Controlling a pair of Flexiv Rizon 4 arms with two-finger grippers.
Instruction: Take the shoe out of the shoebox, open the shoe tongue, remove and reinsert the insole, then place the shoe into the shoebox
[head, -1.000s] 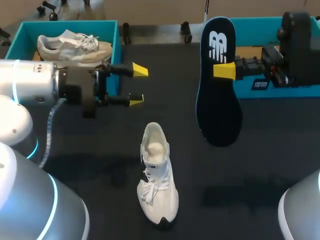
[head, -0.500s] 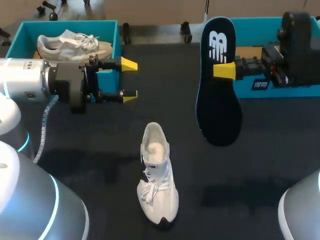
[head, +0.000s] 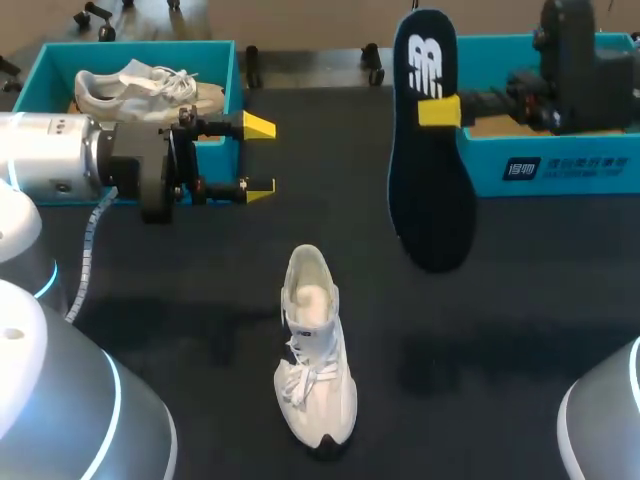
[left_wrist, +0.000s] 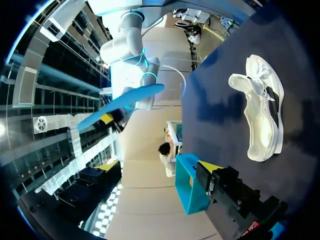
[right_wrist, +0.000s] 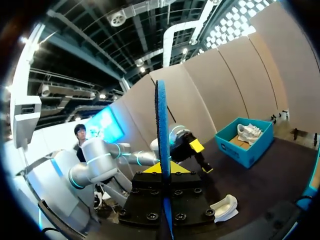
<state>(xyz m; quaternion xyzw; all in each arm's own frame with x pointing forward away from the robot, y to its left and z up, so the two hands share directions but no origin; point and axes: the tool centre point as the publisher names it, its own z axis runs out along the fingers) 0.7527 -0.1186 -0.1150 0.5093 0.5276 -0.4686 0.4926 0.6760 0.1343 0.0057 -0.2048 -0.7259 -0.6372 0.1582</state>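
Observation:
A white shoe (head: 312, 352) lies on the black table, toe toward the front edge, its opening empty; it also shows in the left wrist view as the shoe (left_wrist: 260, 110) and in the right wrist view as the shoe (right_wrist: 225, 207). The dark navy insole (head: 430, 170) hangs upright above the table, right of the shoe. My right gripper (head: 438, 110) is shut on it near its upper end. Edge-on, the insole (right_wrist: 162, 145) stands between the yellow tips of my right gripper (right_wrist: 163, 168). My left gripper (head: 257, 156) is open and empty, in the air beside the left shoebox (head: 233, 80).
The teal left shoebox holds a second pale shoe (head: 150, 90). A teal shoebox (head: 560, 165) sits at the back right, under my right arm. The left shoebox (right_wrist: 245, 142) also shows in the right wrist view.
My left gripper moved only slightly to the left, beside the left shoebox, still open. My right arm shifted the insole slightly toward the back.

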